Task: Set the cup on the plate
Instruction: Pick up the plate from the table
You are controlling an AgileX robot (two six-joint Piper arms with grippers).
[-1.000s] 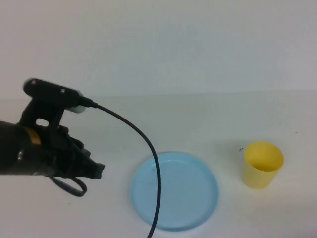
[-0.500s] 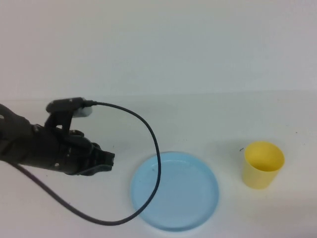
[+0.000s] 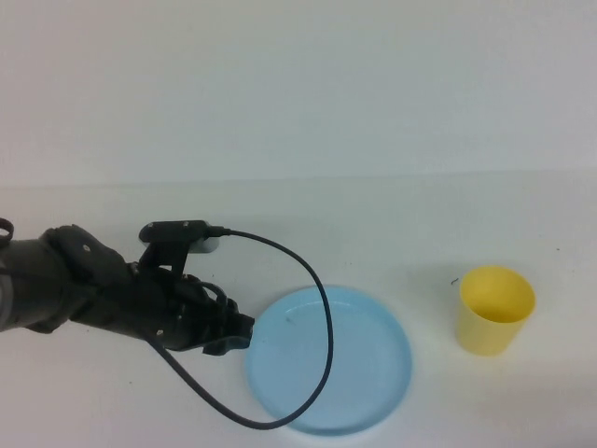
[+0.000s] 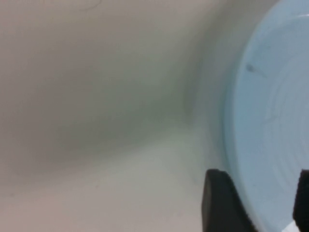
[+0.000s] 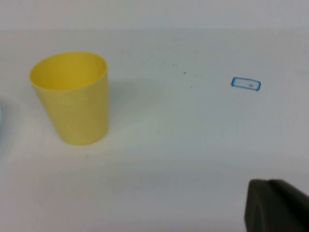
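White table [image 3: 392, 224]: left gripper [image 3: 235, 333] at plate [image 3: 364, 373] edge, jaws apart, empty. Right gripper [image 5: 275, 205] closed near cup [image 3: 494, 309]. Approach step; next, grasp plate.

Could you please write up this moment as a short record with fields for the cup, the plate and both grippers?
cup: yellow cup, upright on the table, right of the plate, untouched
plate: light blue plate, nothing on it
left gripper: left gripper open at the plate's left rim, holding nothing
right gripper: right gripper shut, apart from the cup
task: not yet done
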